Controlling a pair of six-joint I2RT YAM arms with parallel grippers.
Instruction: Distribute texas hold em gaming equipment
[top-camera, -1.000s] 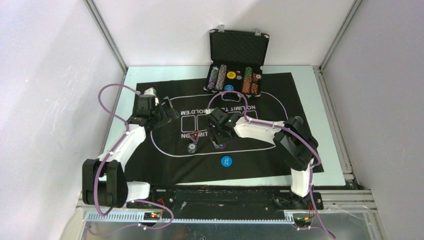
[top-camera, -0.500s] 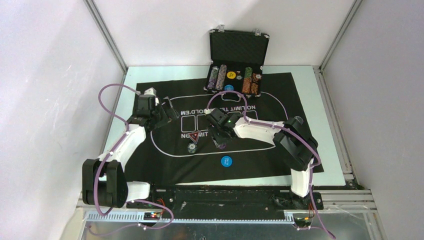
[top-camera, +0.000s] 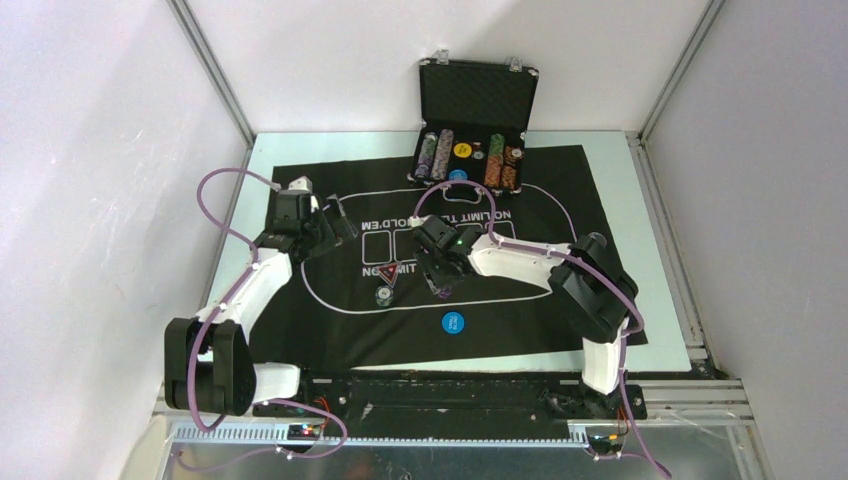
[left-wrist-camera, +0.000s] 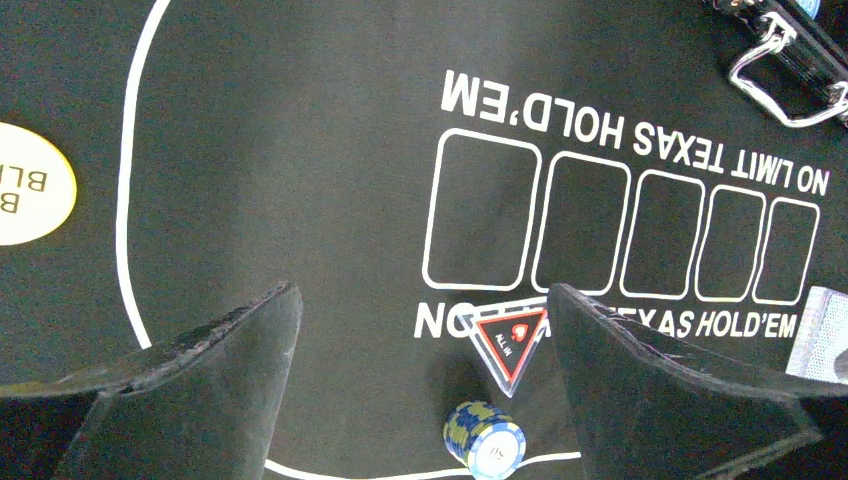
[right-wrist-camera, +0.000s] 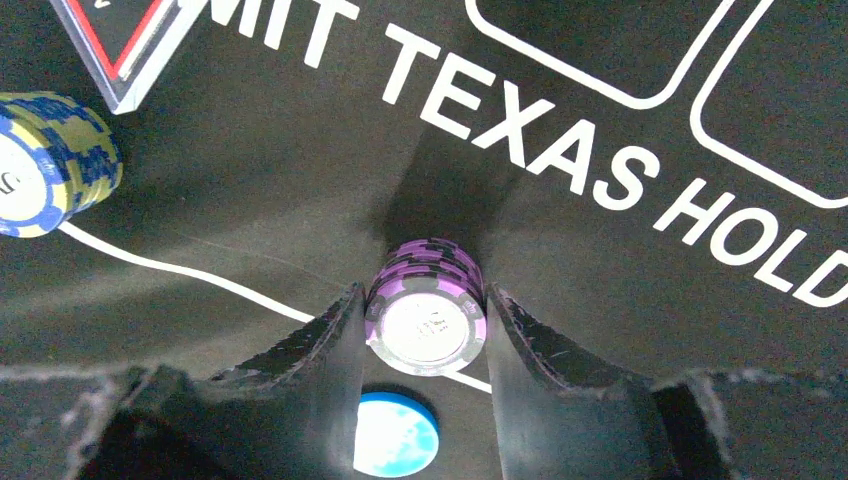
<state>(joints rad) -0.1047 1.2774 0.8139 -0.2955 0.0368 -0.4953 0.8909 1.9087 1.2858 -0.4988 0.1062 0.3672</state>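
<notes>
Right wrist: right claw (right-wrist-camera: 425, 300) clamps purple chips (right-wrist-camera: 427, 332); blue button (right-wrist-camera: 395, 437) near; left claw (left-wrist-camera: 422, 292) gaping, empty.

Chip stack (right-wrist-camera: 425, 315) on mat (top-camera: 560, 200), second stack (right-wrist-camera: 45, 165) to its left — case (top-camera: 478, 95) behind

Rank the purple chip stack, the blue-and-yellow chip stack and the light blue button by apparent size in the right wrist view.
1. Tied: purple chip stack and blue-and-yellow chip stack look alike; the second is cropped.
2. Light blue button, partly hidden.
</notes>
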